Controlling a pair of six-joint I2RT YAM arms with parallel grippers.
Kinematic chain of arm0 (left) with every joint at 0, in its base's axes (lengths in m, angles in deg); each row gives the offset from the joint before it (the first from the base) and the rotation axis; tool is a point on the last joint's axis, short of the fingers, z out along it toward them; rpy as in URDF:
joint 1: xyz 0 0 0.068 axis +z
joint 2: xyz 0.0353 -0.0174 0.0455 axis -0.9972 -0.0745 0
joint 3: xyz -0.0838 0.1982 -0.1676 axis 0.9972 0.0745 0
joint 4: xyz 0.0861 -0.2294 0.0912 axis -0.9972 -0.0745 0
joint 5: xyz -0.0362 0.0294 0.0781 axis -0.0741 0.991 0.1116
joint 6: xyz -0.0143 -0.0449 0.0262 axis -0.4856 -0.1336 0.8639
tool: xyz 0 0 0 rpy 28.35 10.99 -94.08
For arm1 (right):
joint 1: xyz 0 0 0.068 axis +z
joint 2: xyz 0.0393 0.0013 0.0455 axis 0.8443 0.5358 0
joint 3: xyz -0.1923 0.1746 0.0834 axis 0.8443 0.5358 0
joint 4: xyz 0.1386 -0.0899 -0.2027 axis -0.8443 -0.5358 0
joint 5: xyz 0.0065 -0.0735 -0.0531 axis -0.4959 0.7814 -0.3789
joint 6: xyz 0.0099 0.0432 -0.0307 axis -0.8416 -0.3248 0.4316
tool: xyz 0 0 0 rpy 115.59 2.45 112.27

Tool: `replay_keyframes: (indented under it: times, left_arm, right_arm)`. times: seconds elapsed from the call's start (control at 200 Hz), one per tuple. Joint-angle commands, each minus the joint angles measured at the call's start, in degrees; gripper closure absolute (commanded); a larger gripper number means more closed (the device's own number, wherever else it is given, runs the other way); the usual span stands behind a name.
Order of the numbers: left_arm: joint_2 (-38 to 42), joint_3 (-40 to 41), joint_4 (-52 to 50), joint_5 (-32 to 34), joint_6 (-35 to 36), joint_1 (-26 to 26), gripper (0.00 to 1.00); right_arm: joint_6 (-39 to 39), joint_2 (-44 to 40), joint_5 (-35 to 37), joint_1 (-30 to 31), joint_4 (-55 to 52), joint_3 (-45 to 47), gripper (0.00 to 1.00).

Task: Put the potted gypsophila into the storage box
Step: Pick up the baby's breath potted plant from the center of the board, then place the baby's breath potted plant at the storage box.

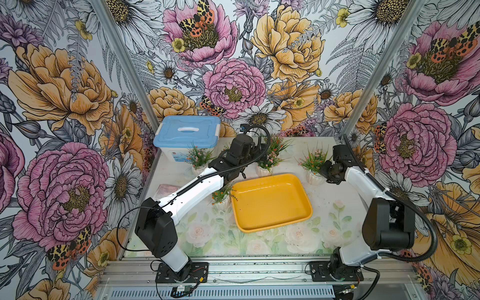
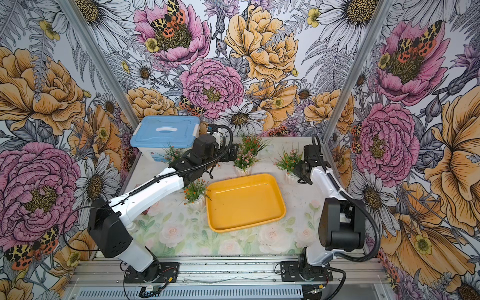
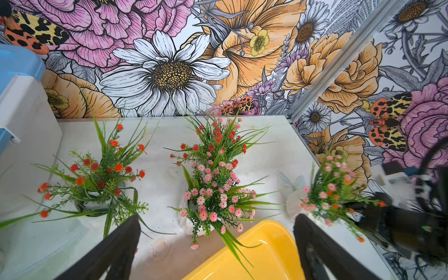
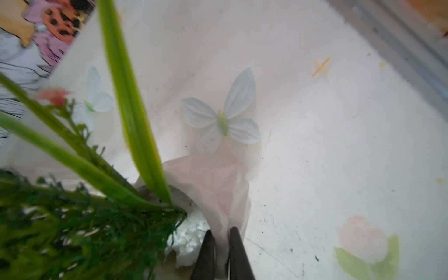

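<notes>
The storage box, a shallow yellow tray, lies mid-table with nothing in it. Several potted gypsophila stand around it. One is at its far right, and my right gripper is shut on the white rim of that pot. Two plants stand behind the box, one by the bin, and one at the box's left edge. My left gripper hangs open over the box's far corner, the pink-flowered pot just beyond its fingers.
A white bin with a light-blue lid stands at the back left. A small pinkish card lies at the left edge of the table. Flowered walls and metal posts close in the back and both sides.
</notes>
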Motion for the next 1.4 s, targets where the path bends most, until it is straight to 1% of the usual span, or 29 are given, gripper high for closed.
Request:
replay_keyframes:
  times: [0.0,0.075,0.14,0.195,0.3,0.44,0.555,0.63,0.865,1.13,1.345,1.396]
  left_arm:
    - [1.3,-0.8,-0.3,-5.2,0.9,1.7,0.01]
    - [1.7,-0.7,-0.3,-6.9,1.0,2.8,0.01]
    - [2.0,-0.4,-0.3,-8.8,1.0,3.9,0.01]
    - [2.7,0.1,-0.3,-10.3,0.8,4.8,0.01]
    - [4.6,2.1,-0.3,-11.8,0.5,6.5,0.01]
    - [7.5,5.3,-0.3,-13.9,0.7,9.2,0.01]
    - [9.6,7.8,-0.2,-15.4,1.3,11.2,0.01]
    - [10.7,8.9,-0.2,-16.3,1.6,12.2,0.01]
    - [13.7,10.8,-0.3,-17.3,3.0,14.2,0.01]
    - [17.9,14.9,-0.1,-15.9,2.3,15.1,0.01]
    - [20.5,17.7,0.4,-14.5,1.7,15.4,0.01]
    - [21.3,18.2,0.4,-14.2,1.6,15.6,0.01]
  right_arm:
    - [-1.1,-8.3,1.0,0.6,-0.4,-2.6,1.0]
    - [-2.0,-11.6,0.5,1.8,-2.0,-2.1,1.0]
    - [-3.0,-13.9,-1.4,3.5,-2.4,-1.2,1.0]
    - [-4.0,-15.4,-2.7,5.9,-2.3,-0.1,1.0]
    - [-5.3,-16.6,-3.2,13.2,-2.2,1.3,1.0]
    - [-8.6,-16.9,0.3,21.4,-2.0,3.8,1.0]
    - [-11.2,-16.9,4.3,25.6,-1.5,6.8,1.0]
    - [-12.0,-16.2,5.8,27.7,0.9,9.3,1.0]
    - [-15.3,-11.8,7.8,29.0,12.6,15.4,1.0]
    - [-14.8,-9.4,11.8,28.4,15.2,16.6,1.0]
    - [-14.1,-4.8,10.6,27.4,17.6,15.7,1.0]
    - [-14.3,-4.2,10.4,27.3,17.5,15.4,0.9]
